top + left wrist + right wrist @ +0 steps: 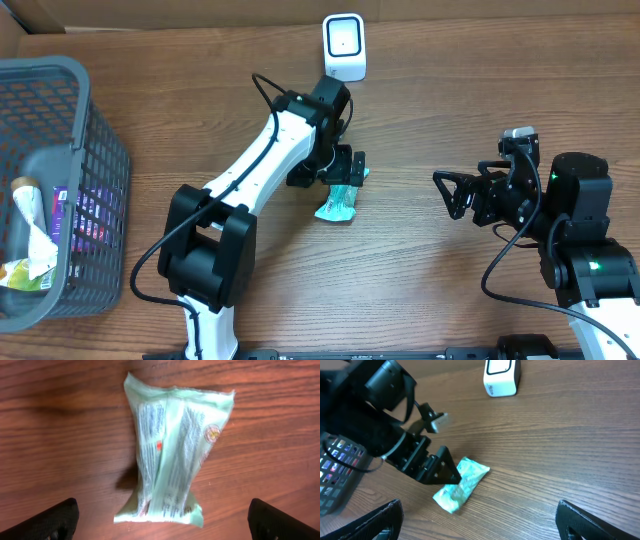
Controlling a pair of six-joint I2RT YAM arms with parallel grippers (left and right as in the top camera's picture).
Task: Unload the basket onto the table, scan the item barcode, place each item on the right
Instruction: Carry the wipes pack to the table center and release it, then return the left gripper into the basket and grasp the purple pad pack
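left gripper (165,521) hangs over the table (450,90) with its jaws spread wide. in the left wrist view one dark fingertip (50,522) sits in the bottom left corner and the other in the bottom right, and neither touches anything. the pale green packet (175,445) lies flat on the wood between them, well clear of both pads, its crimped ends at top and bottom. small print runs down its length, with a red mark near the middle and a round emblem towards the upper right. no barcode can be made out on the face that shows.

from overhead, that packet lies near the centre of the table, just below the left arm's wrist. the white barcode scanner (343,45) stands well apart at the far edge. in the right wrist view the left arm's black fingers overlap the packet's upper left edge, though actual contact can't be told from that angle.

right gripper (448,195) is over on its own side, jaws wide apart too and holding nothing, with bare wood beneath. it points towards the packet but stays well apart from it.

far left, a grey plastic basket (100,150) holds a few other wrapped items.
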